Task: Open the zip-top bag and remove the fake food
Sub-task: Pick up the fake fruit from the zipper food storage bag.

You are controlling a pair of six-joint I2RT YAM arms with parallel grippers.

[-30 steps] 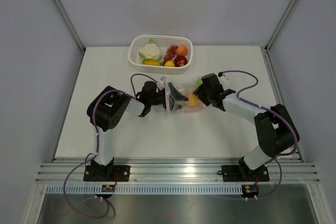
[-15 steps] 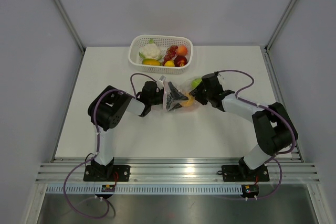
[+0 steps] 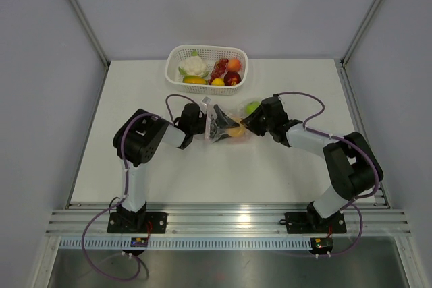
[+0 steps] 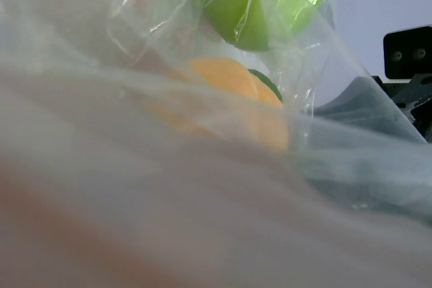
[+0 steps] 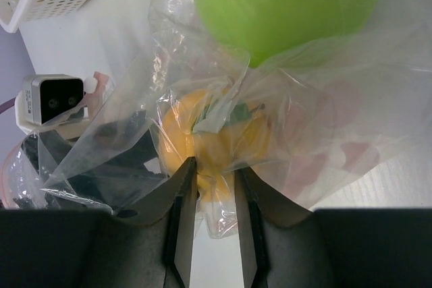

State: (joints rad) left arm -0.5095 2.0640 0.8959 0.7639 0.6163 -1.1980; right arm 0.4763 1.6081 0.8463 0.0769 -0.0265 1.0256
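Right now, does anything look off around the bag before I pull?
Yes. The zip-top bag is crumpled between my two grippers, and its film fills the left wrist view, blurring most of it. The green apple and an orange piece sit inside the bag.

My left arm (image 3: pixel 138 143) and right arm (image 3: pixel 351 166) are black at the joints with white link covers. A purple cable (image 3: pixel 304 92) loops along each. My bases (image 3: pixel 135 222) are black bolted plates. My right fingers (image 5: pixel 177 234) look dark grey and tapered, I think.
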